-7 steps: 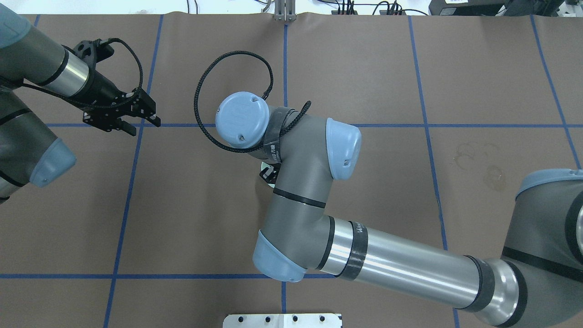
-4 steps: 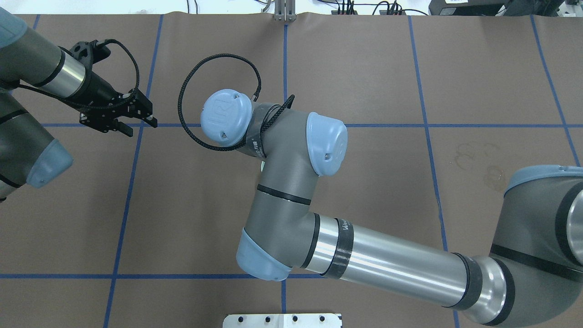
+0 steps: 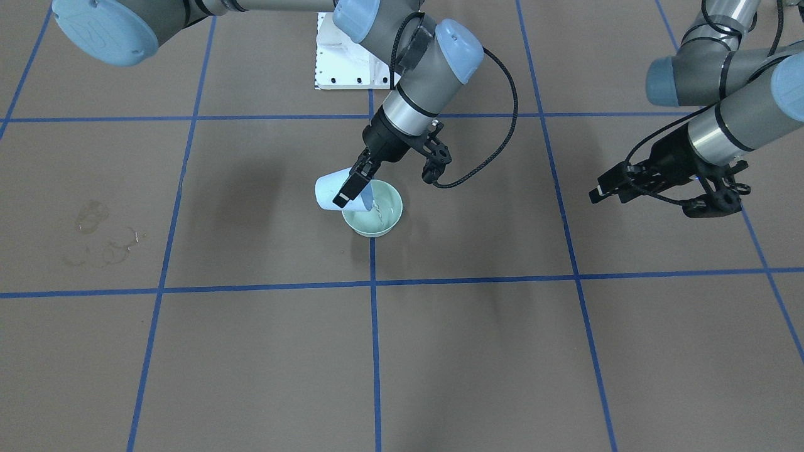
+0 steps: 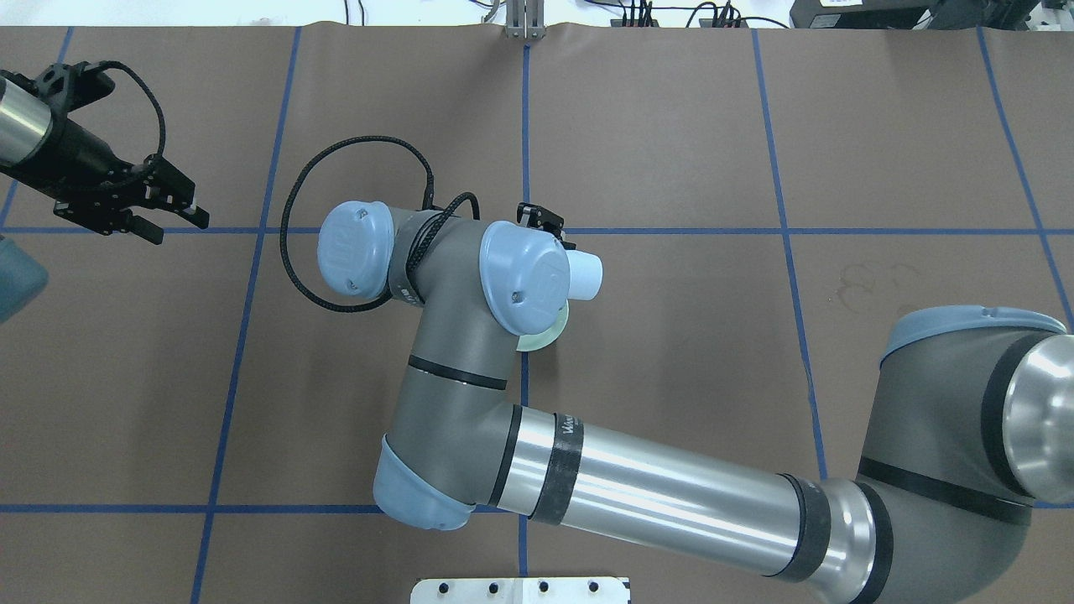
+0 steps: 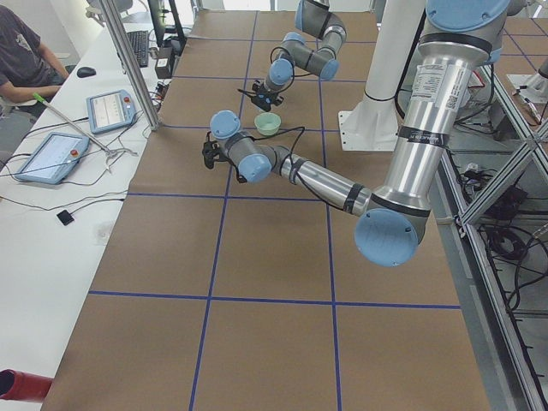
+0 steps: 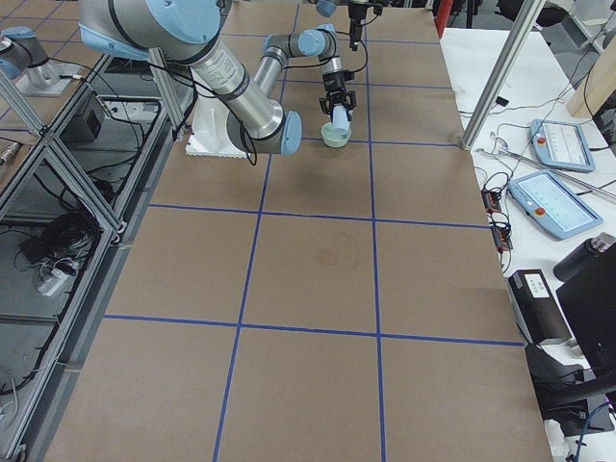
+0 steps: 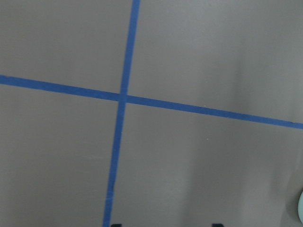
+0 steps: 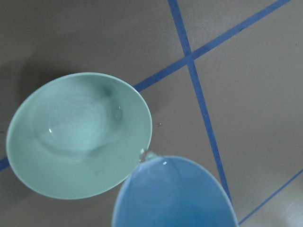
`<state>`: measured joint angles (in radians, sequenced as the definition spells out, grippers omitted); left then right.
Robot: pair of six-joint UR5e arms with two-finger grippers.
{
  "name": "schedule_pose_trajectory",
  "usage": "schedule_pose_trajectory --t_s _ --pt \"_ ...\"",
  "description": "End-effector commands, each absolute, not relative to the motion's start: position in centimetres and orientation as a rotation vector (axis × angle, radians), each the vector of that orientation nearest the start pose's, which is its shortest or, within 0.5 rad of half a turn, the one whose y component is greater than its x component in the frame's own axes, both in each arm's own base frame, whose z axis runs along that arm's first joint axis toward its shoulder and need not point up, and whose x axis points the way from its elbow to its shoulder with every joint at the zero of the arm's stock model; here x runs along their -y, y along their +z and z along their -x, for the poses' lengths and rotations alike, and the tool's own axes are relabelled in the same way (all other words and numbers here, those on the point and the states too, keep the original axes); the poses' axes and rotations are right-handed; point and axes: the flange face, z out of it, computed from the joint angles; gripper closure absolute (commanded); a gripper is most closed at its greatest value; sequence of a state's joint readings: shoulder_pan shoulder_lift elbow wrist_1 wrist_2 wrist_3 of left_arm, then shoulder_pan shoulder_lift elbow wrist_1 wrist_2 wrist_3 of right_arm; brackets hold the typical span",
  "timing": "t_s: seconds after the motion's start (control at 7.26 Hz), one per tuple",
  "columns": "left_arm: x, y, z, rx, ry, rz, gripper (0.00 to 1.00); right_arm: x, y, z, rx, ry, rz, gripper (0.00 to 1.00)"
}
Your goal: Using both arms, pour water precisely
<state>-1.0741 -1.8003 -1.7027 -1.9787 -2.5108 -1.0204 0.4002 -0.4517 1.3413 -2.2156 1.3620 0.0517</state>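
My right gripper [image 3: 345,193] is shut on a light blue cup [image 3: 328,190] and holds it tipped sideways over a mint green bowl [image 3: 372,220] at the table's middle. A thin stream of water [image 3: 375,210] runs from the cup's lip into the bowl. In the right wrist view the cup's rim [image 8: 175,194] hangs at the bowl's edge [image 8: 78,135], with a drop at the lip and a shiny pool inside. In the overhead view the wrist hides most of the bowl [image 4: 545,335]; the cup [image 4: 585,277] sticks out. My left gripper [image 4: 172,225] is open and empty, far off to the side.
Dried water rings [image 3: 100,245] mark the brown paper on my right side. The white pedestal base [image 3: 342,56] is bolted at the near edge. Blue tape lines grid the table. A side bench with tablets [image 5: 107,107] and a seated person [image 5: 21,51] lies beyond the far edge.
My right arm has swung leftward in the overhead view and its wrist has turned, so the tipped cup now shows. My left arm has drawn back toward the left edge.
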Motion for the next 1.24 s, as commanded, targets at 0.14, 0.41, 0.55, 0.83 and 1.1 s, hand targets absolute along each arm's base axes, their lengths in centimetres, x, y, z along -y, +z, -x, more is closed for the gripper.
schedule_pose_trajectory --t_s 0.14,0.41,0.55,0.83,1.1 --pt "53.2 41.4 -22.1 -1.131 -0.107 0.096 0.26 42.9 11.4 63.6 -0.120 -1.233 -0.359 1.00" --pt "53.2 41.5 -22.1 -1.131 -0.107 0.096 0.26 43.4 11.3 63.5 -0.203 -1.378 -0.375 1.00" --pt "53.2 41.5 -22.1 -1.132 -0.106 0.097 0.26 43.7 11.3 63.2 -0.264 -1.463 -0.384 1.00" --pt "53.1 41.6 -22.1 -1.130 -0.108 0.097 0.26 43.9 11.4 63.3 -0.361 -1.576 -0.390 1.00" --pt "53.1 41.6 -22.1 -1.130 -0.108 0.099 0.26 43.0 12.3 64.7 -0.457 -1.657 -0.382 1.00"
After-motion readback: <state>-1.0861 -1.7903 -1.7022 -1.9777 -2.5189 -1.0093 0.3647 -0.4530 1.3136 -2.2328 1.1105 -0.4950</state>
